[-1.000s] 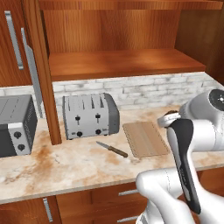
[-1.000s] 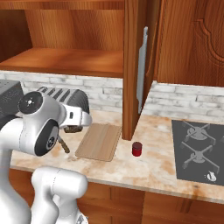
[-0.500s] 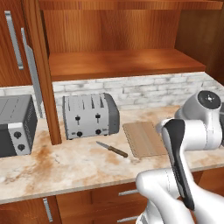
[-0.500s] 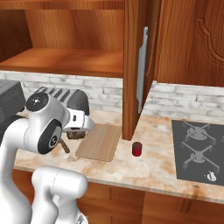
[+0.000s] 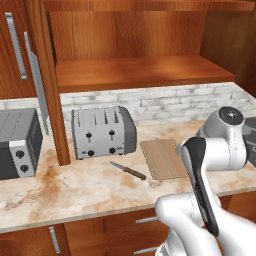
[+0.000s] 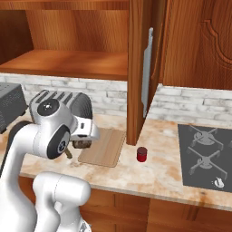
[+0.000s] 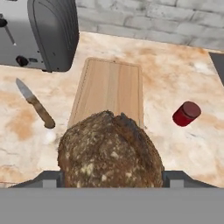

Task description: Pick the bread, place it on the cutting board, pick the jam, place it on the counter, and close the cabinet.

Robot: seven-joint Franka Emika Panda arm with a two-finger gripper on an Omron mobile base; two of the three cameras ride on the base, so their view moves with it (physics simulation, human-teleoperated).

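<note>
- The reddish-brown wooden wall cabinet stands open above the beige-and-rust marbled stone counter.
- The silver four-slot toaster sits against the counter's back edge.
- The flat light-tan wooden cutting board lies beside it.
- The gripper is clamped on the dark lumpy round bread loaf, over the board's near edge.
- A brown-handled knife lies left of the board.
- The small red jam jar stands on the counter, right of the board.

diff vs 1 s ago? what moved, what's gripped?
In the right base view the pincer carried the bread from beside the toaster toward the near-left edge of the cutting board. In the hand view the bread is still clamped, not released. Jam, knife, toaster and open cabinet stayed put.
</note>
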